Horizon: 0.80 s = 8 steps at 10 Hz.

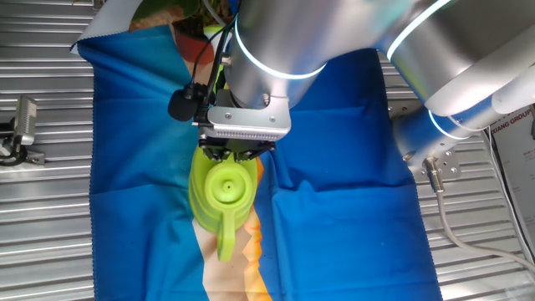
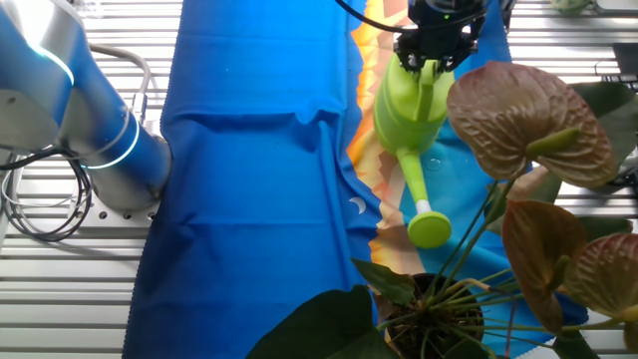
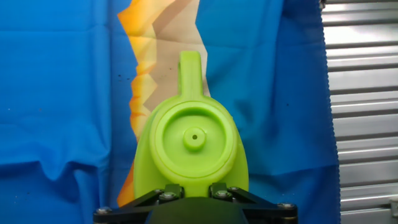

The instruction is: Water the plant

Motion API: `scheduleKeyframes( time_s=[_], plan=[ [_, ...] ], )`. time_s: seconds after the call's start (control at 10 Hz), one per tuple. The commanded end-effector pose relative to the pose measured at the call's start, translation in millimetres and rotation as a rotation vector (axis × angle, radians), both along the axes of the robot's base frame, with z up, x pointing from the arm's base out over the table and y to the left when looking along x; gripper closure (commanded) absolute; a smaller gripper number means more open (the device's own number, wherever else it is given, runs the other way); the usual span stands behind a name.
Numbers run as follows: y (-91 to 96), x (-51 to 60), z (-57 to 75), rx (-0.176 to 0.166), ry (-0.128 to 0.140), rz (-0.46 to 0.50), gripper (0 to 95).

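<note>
The lime-green watering can (image 1: 221, 196) (image 2: 402, 110) (image 3: 193, 143) sits over the orange and beige strip of the cloth. My gripper (image 1: 236, 155) (image 2: 434, 55) (image 3: 193, 190) is shut on its top, the fingers pressed against the green plastic. In the other fixed view the spout's round end (image 2: 429, 227) points toward the plant (image 2: 528, 120), stopping a short way from its reddish-brown and green leaves. In one fixed view only a few leaves of the plant (image 1: 163, 10) show at the top edge, behind my arm.
A blue cloth (image 1: 334, 167) (image 2: 259, 179) (image 3: 62, 93) covers the slatted metal table (image 1: 46, 209). The arm's base (image 2: 110, 150) stands beside the cloth with cables. A small silver camera stands at the table's left side.
</note>
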<state>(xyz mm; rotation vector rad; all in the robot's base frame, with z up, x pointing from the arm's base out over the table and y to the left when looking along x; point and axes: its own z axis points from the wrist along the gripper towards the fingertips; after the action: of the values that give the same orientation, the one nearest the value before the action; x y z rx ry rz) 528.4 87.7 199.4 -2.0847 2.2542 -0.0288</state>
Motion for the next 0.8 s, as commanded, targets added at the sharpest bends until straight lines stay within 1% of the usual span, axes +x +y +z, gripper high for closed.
scheduleKeyframes(
  time_s=[0.1,0.8],
  plan=[
    [0.2,-0.8,0.6,0.006,-0.002,0.005,95.0],
    [-5.3,-1.0,-6.8,0.016,-0.019,-0.017,95.0]
  ],
)
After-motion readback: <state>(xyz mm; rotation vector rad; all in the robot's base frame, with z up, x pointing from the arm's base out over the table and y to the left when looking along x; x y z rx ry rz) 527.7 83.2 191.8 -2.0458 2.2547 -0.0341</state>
